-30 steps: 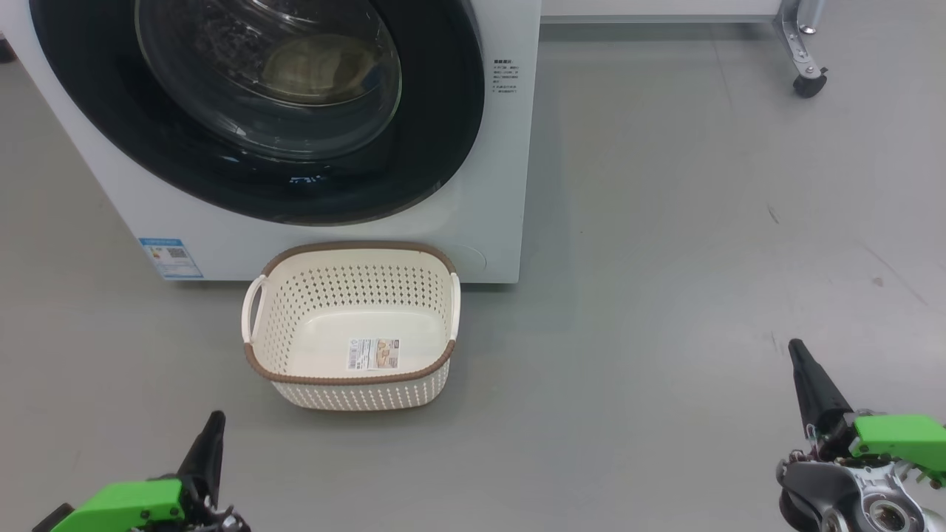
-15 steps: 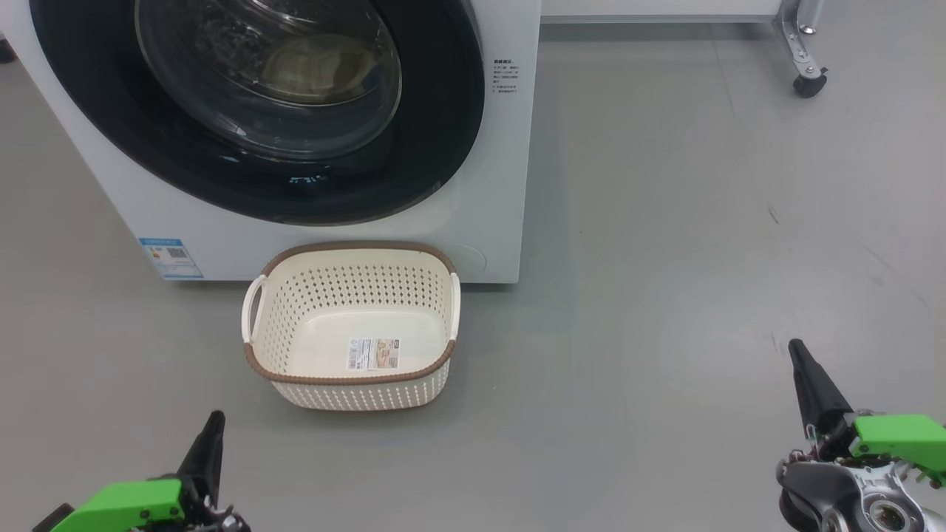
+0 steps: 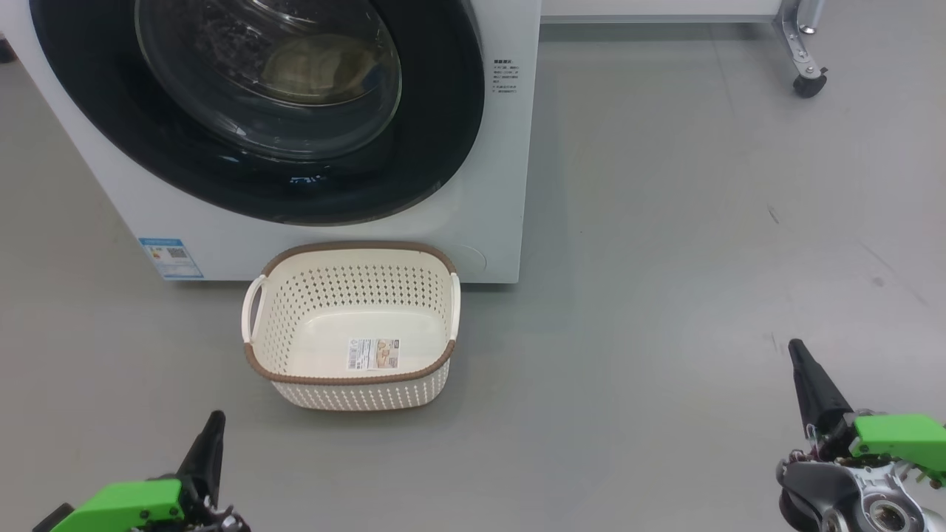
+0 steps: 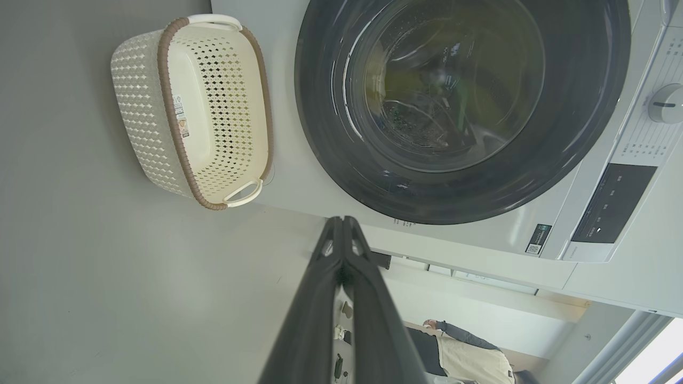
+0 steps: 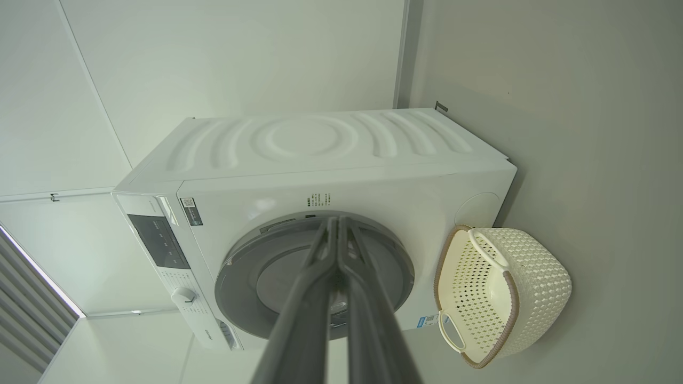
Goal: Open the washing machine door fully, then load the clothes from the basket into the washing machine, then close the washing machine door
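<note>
The washing machine (image 3: 491,185) stands at the upper left of the head view. Its door (image 3: 443,148) lies shut flat against the white front. Through the glass bowl, pale yellow clothes (image 3: 318,70) show inside the drum. The cream basket (image 3: 362,391) sits on the floor just in front of the machine, holding nothing but the sticker on its floor. My left gripper (image 3: 214,423) is at the lower left, shut with nothing in it. My right gripper (image 3: 797,353) is at the lower right, also shut on nothing. Both are well short of the basket and door. Each wrist view shows fingers (image 4: 341,229) (image 5: 336,229) pressed together.
Grey floor stretches wide to the right of the machine. A caster of a metal frame (image 3: 809,81) stands at the far upper right. In the left wrist view a person (image 4: 464,357) is in the background beyond the machine.
</note>
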`<state>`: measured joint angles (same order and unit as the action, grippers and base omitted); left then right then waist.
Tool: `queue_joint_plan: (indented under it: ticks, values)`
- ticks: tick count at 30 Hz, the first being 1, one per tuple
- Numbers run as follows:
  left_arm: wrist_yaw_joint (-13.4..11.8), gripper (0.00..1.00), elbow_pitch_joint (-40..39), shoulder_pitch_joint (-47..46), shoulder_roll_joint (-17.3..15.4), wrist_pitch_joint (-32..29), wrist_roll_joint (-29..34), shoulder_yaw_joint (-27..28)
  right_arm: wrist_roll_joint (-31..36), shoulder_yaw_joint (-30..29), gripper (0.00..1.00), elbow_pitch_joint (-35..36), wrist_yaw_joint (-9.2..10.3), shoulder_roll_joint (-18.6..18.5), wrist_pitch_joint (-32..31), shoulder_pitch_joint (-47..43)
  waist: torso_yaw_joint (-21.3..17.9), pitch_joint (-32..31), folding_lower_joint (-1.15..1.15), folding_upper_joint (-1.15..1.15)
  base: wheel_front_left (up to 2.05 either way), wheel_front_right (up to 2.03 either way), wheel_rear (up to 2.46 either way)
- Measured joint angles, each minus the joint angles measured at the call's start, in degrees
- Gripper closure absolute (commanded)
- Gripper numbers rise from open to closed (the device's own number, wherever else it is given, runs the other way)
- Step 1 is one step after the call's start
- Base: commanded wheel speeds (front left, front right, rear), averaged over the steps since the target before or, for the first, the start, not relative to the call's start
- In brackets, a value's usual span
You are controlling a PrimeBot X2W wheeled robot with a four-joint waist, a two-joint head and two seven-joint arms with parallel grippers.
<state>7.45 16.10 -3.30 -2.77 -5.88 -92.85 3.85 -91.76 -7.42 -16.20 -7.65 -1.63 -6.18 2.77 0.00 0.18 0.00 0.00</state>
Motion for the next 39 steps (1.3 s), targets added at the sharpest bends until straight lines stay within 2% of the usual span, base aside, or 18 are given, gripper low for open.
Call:
queue_joint_plan:
  ticks: [39]
  values:
    - [0.0,1.00,0.0,0.0,0.2,0.0,0.0,0.3,0.0,0.0,1.00,0.0,0.00,0.0,0.0,0.0,0.0,0.0,0.00,0.00,0.00,0.00,0.00]
